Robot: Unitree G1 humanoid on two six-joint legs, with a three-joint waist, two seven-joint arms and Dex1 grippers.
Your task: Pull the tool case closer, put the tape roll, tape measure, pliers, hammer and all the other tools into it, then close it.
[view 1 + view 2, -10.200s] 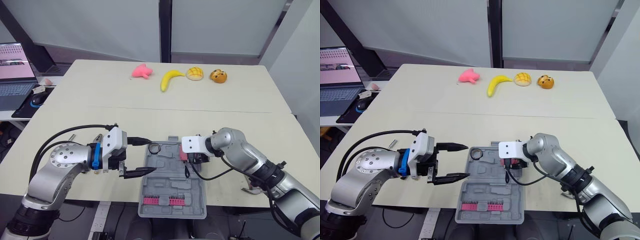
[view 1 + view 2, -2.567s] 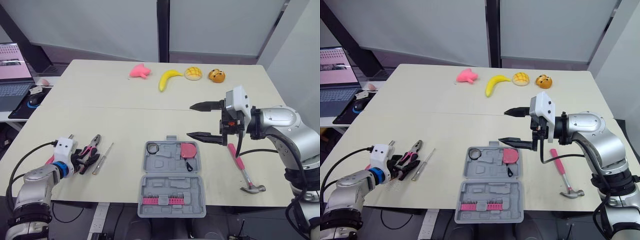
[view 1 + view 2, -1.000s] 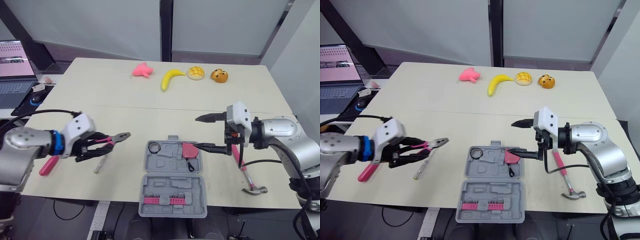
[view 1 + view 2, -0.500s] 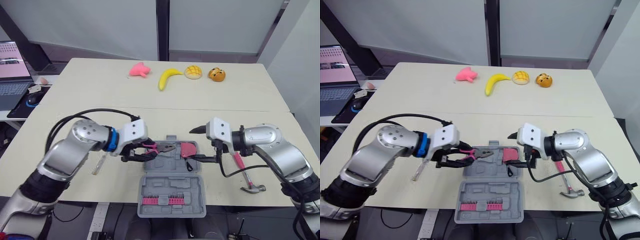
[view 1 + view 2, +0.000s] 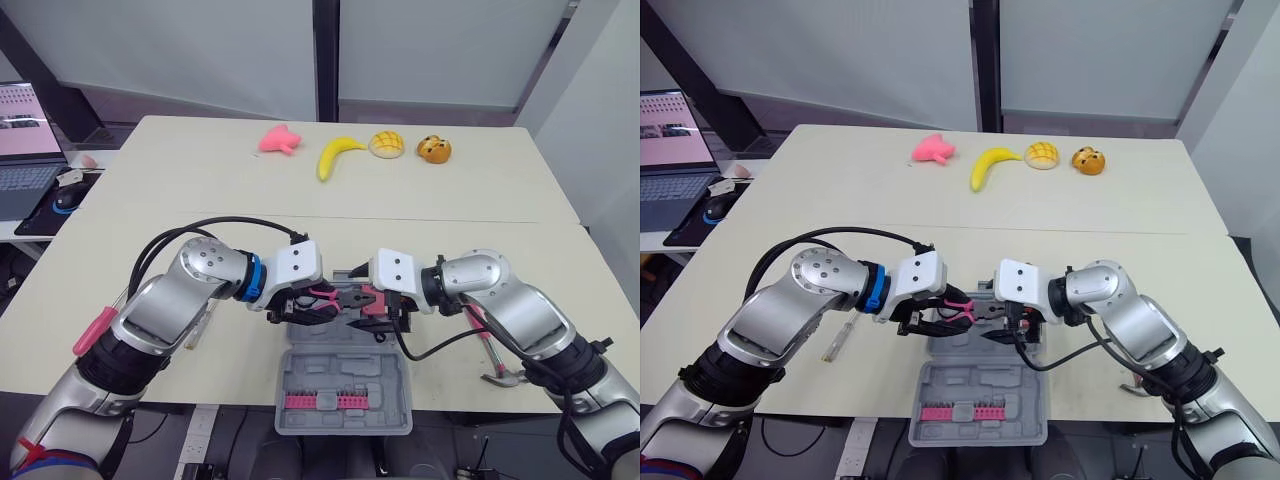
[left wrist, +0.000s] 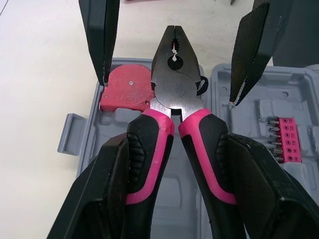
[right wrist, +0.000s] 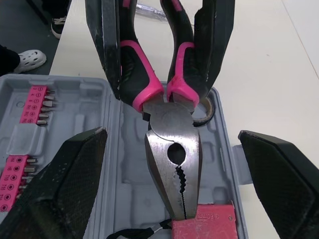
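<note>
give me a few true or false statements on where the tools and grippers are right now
1. The left gripper is shut on the pink handles of the pliers. True.
2. The tool case is closed. False: it lies open.
3. The tape measure lies on the table beside the case. False: it sits inside the case.
4. The hammer lies on the table, outside the case. True.
5. The right gripper is clamped on the pliers. False: it is open, one finger on either side of the pliers' head.
</note>
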